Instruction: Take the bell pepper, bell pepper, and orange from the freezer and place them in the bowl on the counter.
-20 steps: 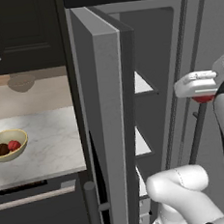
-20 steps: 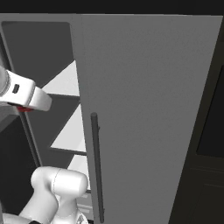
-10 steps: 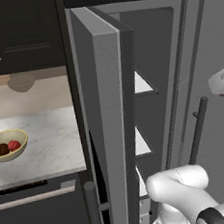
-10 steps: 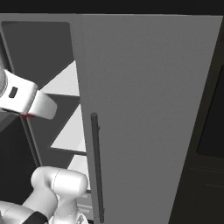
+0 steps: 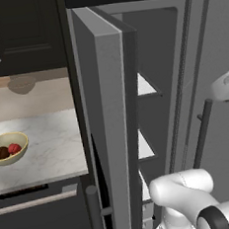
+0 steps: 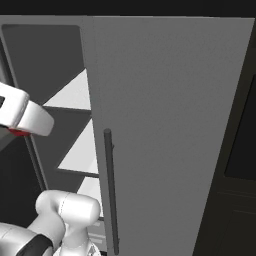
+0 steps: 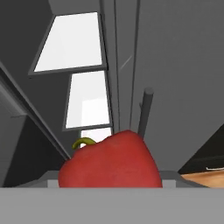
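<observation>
Hand view shows the gripper clamped on a shiny red lumpy bell pepper, held up in front of the tall grey freezer with its white shelves. A second ago the white arm was nearer the shelves; now it has swung out to the right, so the pepper is out and must go to the bowl. The round pale-yellow bowl waits on the white marbled surface, with a red bell pepper and a dark brownish orange already inside.
</observation>
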